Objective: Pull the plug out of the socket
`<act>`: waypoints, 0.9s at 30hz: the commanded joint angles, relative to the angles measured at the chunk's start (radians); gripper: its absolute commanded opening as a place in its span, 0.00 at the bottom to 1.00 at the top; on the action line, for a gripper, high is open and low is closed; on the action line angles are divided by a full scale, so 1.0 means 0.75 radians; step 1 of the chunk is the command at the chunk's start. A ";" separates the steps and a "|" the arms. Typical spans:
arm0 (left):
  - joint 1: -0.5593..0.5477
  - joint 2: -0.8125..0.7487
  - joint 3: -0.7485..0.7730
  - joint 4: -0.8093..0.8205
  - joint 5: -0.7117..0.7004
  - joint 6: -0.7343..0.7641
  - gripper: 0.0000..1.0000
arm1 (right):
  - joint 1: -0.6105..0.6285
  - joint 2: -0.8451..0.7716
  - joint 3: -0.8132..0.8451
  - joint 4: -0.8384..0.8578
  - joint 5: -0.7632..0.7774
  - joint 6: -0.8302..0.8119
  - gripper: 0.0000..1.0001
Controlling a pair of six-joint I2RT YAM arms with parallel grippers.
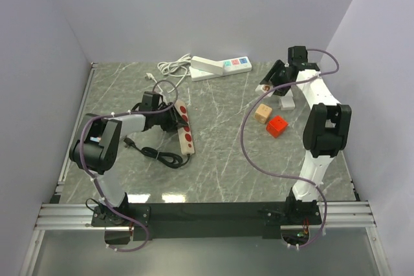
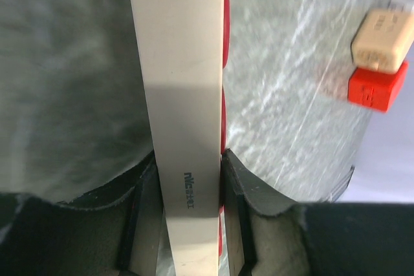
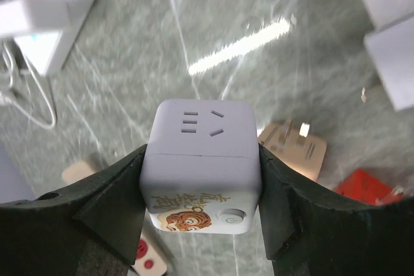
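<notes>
Plug (image 1: 130,140) lies apart from left pincer (image 1: 172,116), which clamps power strip (image 1: 187,136).

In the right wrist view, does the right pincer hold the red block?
No, the right pincer is closed on a white cube socket, and the red block lies apart from it on the marble surface.

The table (image 1: 223,156) has a grey-green marbled top. Plain pale lavender walls (image 1: 213,11) enclose it at left, rear and right. An overhead-light reflection (image 1: 169,196) marks its near edge.
</notes>
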 commanded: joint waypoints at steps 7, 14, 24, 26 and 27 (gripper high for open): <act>0.105 0.030 0.242 0.042 -0.069 -0.120 0.01 | -0.063 0.134 0.094 -0.009 0.107 0.035 0.00; 0.203 0.189 0.695 -0.022 -0.190 -0.230 0.01 | -0.091 0.159 0.084 -0.001 0.068 0.012 0.00; 0.436 0.479 1.001 0.203 -0.245 -0.588 0.01 | -0.100 0.212 0.092 0.015 0.035 0.012 0.00; 0.461 0.551 1.011 0.280 -0.265 -0.692 0.01 | -0.102 0.220 0.094 0.019 0.019 0.018 0.00; 0.485 0.570 1.009 0.329 -0.282 -0.735 0.01 | -0.102 0.226 0.094 0.017 0.015 0.020 0.00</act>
